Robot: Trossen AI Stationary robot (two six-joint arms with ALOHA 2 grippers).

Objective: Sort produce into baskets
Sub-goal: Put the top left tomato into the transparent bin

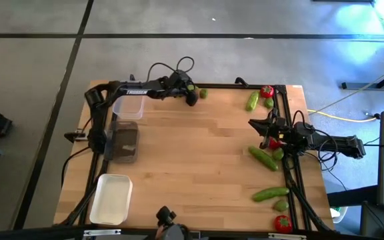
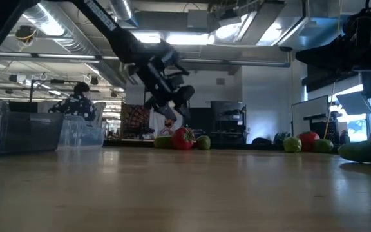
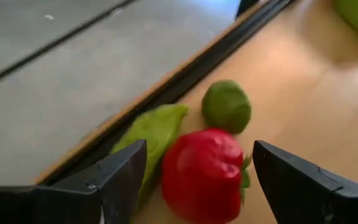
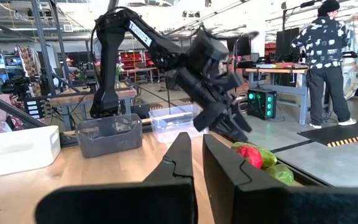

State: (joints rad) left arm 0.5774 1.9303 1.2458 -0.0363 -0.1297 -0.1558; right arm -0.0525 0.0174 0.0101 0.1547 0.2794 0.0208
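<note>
My left gripper is open at the table's far edge. It hangs just above a red tomato, one finger on either side, touching nothing; it also shows in the low view. A lime and a green cucumber piece lie beside the tomato. My right gripper is shut and empty near the table's right edge. Another tomato lies beside it. Three baskets stand at the left: one clear, one dark see-through, one white.
More produce lies along the right edge: cucumbers, tomatoes, limes. A dark rail runs along the far edge. A person stands in the room beyond the table.
</note>
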